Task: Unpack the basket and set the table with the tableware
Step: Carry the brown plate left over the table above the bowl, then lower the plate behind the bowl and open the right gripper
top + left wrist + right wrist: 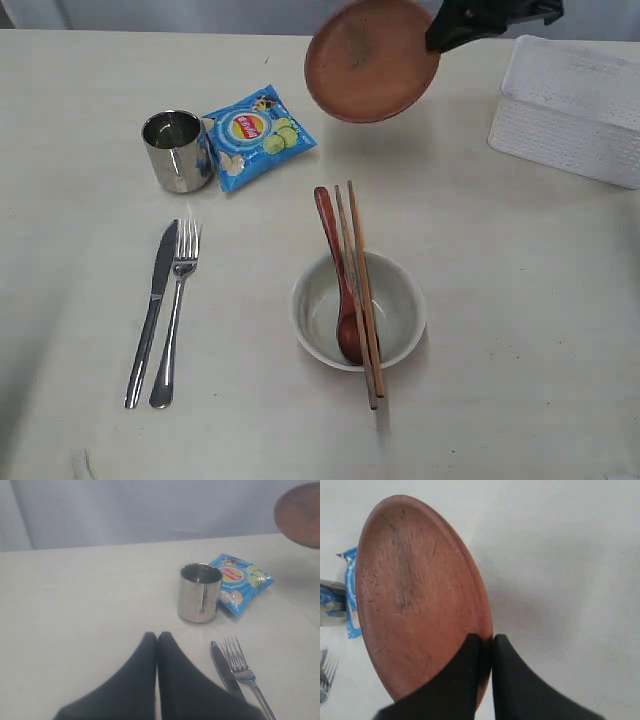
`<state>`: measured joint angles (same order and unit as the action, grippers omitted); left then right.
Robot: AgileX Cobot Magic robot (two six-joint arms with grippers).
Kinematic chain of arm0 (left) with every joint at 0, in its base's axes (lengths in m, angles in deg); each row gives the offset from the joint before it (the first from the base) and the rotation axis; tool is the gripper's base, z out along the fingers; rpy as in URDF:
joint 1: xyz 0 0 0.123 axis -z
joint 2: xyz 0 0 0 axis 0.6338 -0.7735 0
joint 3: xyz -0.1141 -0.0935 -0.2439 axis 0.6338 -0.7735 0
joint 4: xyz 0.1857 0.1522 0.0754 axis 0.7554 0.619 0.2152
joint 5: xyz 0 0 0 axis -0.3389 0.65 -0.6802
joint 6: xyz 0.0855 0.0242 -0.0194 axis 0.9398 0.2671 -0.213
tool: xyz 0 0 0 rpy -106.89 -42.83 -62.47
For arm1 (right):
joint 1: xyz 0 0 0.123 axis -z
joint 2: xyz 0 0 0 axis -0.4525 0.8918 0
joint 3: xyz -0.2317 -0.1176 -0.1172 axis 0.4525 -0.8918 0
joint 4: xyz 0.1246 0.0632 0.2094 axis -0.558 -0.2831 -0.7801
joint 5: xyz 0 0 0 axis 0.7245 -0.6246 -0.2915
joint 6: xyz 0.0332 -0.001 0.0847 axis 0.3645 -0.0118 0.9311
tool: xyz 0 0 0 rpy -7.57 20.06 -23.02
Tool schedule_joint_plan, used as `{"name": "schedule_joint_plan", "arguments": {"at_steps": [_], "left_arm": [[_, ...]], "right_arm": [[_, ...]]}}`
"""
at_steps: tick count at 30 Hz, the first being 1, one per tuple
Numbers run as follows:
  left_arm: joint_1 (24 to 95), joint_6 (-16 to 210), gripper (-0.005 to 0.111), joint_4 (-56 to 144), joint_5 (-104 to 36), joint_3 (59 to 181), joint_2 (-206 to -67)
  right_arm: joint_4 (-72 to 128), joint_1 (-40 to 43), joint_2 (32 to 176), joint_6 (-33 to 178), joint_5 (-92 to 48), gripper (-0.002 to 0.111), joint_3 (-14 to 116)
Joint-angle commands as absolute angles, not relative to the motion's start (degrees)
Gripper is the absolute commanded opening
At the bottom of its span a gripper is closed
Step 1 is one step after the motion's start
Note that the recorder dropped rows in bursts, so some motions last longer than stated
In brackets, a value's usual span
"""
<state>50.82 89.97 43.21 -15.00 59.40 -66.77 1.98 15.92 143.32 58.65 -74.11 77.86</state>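
- The round brown plate (370,60) is held clear of the tabletop (520,350) at far centre. It is tilted, with its shadow on the surface beneath.
- The right hand (485,641) is clamped on the plate's right rim, one finger on each face.
- The white basket (570,110) stands at the far right, well apart from the other items.
- The pale bowl (405,300) sits at near centre. The dark red spoon (335,255) rests with its head inside and its handle pointing far.
- The wooden chopsticks (358,250) lie across the bowl, just right of the spoon.
- The knife (152,310) and fork (175,320) lie side by side at near left, knife on the left.
- The steel cup (177,150) stands upright at far left, with the blue chip bag (258,135) just to its right.
- The left hand (157,636) has its fingers pressed together at the tips and grips nothing. It is closer to the knife's handle than to its tip.
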Motion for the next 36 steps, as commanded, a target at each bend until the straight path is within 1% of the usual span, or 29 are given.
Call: {"name": "schedule_joint_plan", "arguments": {"at_steps": [1, 7, 14, 21, 29, 36], "left_arm": [[50.71, 89.97, 0.000, 42.99, -15.45, 59.20, -66.63], [50.71, 89.97, 0.000, 42.99, -15.45, 59.20, -66.63], [50.71, 89.97, 0.000, 42.99, -15.45, 59.20, -66.63], [50.71, 89.97, 0.000, 42.99, -15.45, 59.20, -66.63], [50.71, 89.97, 0.000, 42.99, -15.45, 59.20, -66.63], [50.71, 89.97, 0.000, 42.99, -15.45, 59.20, -66.63]], "right_arm": [[5.57, 15.14, 146.36, 63.33, -71.38, -0.001, 77.70], [4.93, 14.70, 151.01, 63.77, -75.20, -0.001, 77.70], [4.80, 14.70, 154.23, 63.88, -75.58, -0.001, 77.70], [6.34, 14.70, 154.90, 63.58, -75.58, -0.001, 77.70], [12.77, 14.70, 154.90, 64.72, -77.78, 0.000, 77.70], [4.08, 14.70, 155.04, 61.07, -78.36, 0.000, 77.70]]}}
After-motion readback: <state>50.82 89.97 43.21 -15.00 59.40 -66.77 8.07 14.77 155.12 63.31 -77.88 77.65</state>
